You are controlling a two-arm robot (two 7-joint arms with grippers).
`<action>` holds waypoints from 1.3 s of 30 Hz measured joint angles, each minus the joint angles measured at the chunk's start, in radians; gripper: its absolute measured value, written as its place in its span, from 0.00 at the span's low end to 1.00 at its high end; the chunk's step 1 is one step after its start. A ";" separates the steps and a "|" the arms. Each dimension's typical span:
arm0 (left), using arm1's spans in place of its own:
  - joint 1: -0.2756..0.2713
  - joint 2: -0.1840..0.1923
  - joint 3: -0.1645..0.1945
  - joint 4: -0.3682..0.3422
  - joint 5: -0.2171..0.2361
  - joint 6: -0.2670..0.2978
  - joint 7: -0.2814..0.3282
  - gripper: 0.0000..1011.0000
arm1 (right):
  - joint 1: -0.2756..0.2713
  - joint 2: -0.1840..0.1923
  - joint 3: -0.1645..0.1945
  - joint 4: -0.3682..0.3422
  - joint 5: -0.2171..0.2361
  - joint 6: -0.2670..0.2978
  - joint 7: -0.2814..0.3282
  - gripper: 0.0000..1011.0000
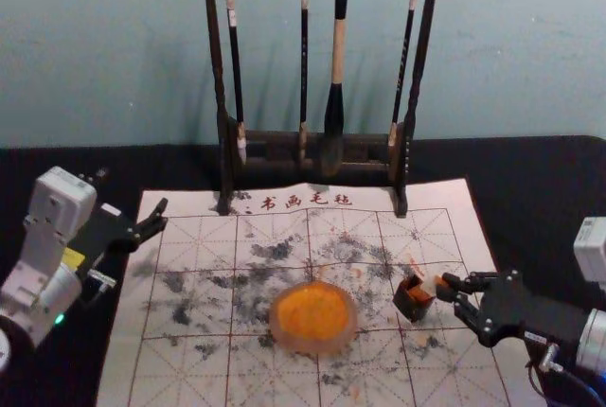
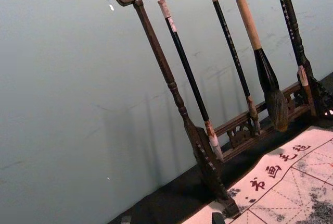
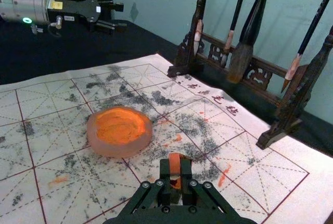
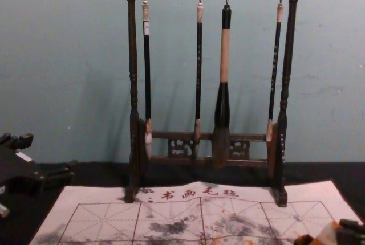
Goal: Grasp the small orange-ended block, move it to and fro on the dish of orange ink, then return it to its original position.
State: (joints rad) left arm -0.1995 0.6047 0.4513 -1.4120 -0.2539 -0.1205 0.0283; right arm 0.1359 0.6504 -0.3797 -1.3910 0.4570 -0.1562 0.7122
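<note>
My right gripper [image 1: 449,286] is at the mat's right side, shut on the small pale block [image 1: 430,285]. In the right wrist view, the block's orange face [image 3: 175,163] shows between the fingertips of my right gripper [image 3: 175,174]. The block is at the top of a small dark box [image 1: 413,301] with orange inside; whether it rests in the box or hangs just above is unclear. The round dish of orange ink [image 1: 313,318] lies left of the box, apart from it. My left gripper [image 1: 157,218] idles open at the mat's left edge; its fingertips [image 2: 217,218] also show in the left wrist view.
A dark wooden rack [image 1: 221,76] with several hanging brushes stands behind, its feet at the back of the mat. The ink-stained, gridded mat [image 1: 189,369] lies over a black tablecloth [image 1: 530,166]. A wall rises behind the rack.
</note>
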 joint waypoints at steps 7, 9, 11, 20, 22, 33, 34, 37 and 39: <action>0.000 0.000 0.000 0.000 0.000 0.000 0.000 0.99 | -0.015 0.024 0.014 -0.041 0.009 0.001 -0.002 0.08; 0.000 0.000 0.000 0.000 0.000 0.000 0.000 0.99 | -0.023 0.036 0.021 -0.062 0.011 0.001 -0.003 0.08; 0.000 0.000 0.000 0.000 0.000 0.000 0.000 0.99 | -0.027 0.043 0.025 -0.074 0.011 0.001 -0.004 0.08; 0.000 0.000 0.000 0.000 0.000 0.000 0.000 0.99 | -0.038 0.082 0.042 -0.142 0.009 0.001 -0.005 0.08; 0.000 0.000 0.000 0.000 0.000 0.000 0.000 0.99 | -0.034 0.087 0.044 -0.149 0.007 0.001 -0.004 0.08; 0.000 0.000 0.000 0.000 0.000 0.000 0.000 0.99 | 0.052 0.100 0.007 -0.170 -0.049 0.054 0.008 0.08; 0.000 0.000 0.000 0.000 0.000 0.000 0.000 0.99 | 0.060 0.099 0.001 -0.169 -0.054 0.058 0.010 0.08; 0.000 0.000 0.000 0.000 0.000 0.000 0.000 0.99 | 0.091 0.089 -0.025 -0.163 -0.070 0.072 0.023 0.08; 0.000 0.000 0.000 0.000 0.000 0.000 0.000 0.99 | 0.113 0.082 -0.045 -0.156 -0.081 0.081 0.032 0.08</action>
State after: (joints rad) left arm -0.1995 0.6047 0.4513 -1.4120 -0.2539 -0.1205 0.0283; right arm 0.2488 0.7322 -0.4251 -1.5465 0.3762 -0.0756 0.7445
